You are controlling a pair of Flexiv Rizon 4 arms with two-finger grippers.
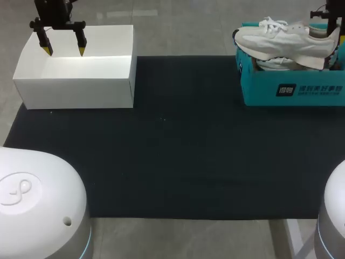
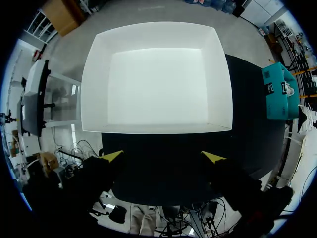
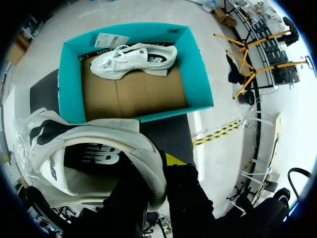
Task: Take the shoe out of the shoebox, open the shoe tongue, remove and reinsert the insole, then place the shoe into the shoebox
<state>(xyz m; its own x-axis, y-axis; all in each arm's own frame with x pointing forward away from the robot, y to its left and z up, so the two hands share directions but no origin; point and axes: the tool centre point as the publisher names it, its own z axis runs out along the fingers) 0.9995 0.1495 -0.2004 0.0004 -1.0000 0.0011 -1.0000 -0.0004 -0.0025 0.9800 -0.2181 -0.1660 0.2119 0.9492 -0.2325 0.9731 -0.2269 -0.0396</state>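
Observation:
A white sneaker hangs level above the teal shoebox at the far right. My right gripper is shut on its heel collar. In the right wrist view the held sneaker sits close under the camera, its heel wall pinched in my right gripper, and the teal shoebox lies ahead. A second white sneaker lies on its side inside that box, on brown cardboard. My left gripper hangs open over the white box at the far left, holding nothing.
A black mat covers the table between the two boxes. The white box ahead of my left gripper is open-topped with nothing in it. The teal shoebox shows far off to one side.

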